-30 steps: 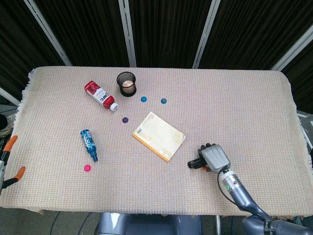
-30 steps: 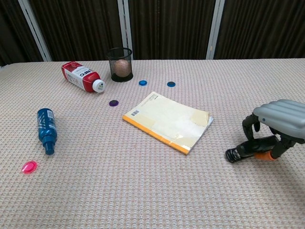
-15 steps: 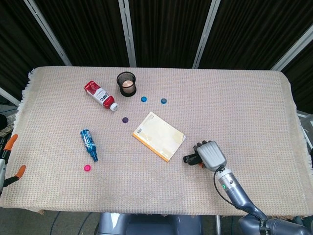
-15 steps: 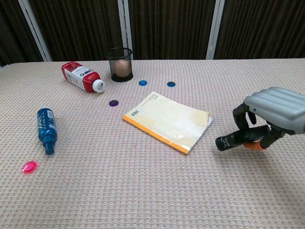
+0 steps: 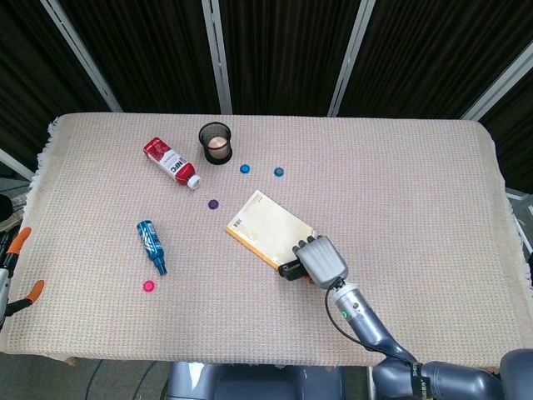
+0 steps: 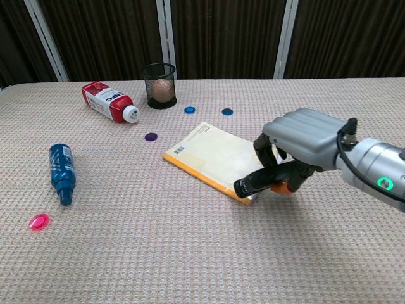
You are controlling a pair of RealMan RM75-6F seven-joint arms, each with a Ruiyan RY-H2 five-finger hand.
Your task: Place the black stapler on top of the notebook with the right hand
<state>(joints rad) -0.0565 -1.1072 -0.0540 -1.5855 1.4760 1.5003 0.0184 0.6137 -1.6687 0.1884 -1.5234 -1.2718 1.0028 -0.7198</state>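
My right hand (image 5: 319, 261) (image 6: 304, 140) grips the black stapler (image 6: 262, 180) (image 5: 290, 269), with an orange fingertip showing below it. The stapler hangs just above the near right corner of the notebook (image 5: 265, 227) (image 6: 212, 156), a pale yellow pad with an orange spine lying flat mid-table. The stapler's front tip points left past the notebook's near edge. My left hand is seen at the left edge of the head view.
A red and white bottle (image 5: 171, 162) (image 6: 107, 101) and a black mesh cup (image 5: 216, 142) (image 6: 159, 85) sit at the back left. A blue bottle (image 5: 151, 245) (image 6: 62, 171) lies left. Blue (image 5: 245, 168), purple (image 5: 213, 203) and pink (image 5: 148, 286) discs dot the cloth.
My right hand has carried the stapler up off the cloth and leftward, from the table's right side to the notebook's near right corner.
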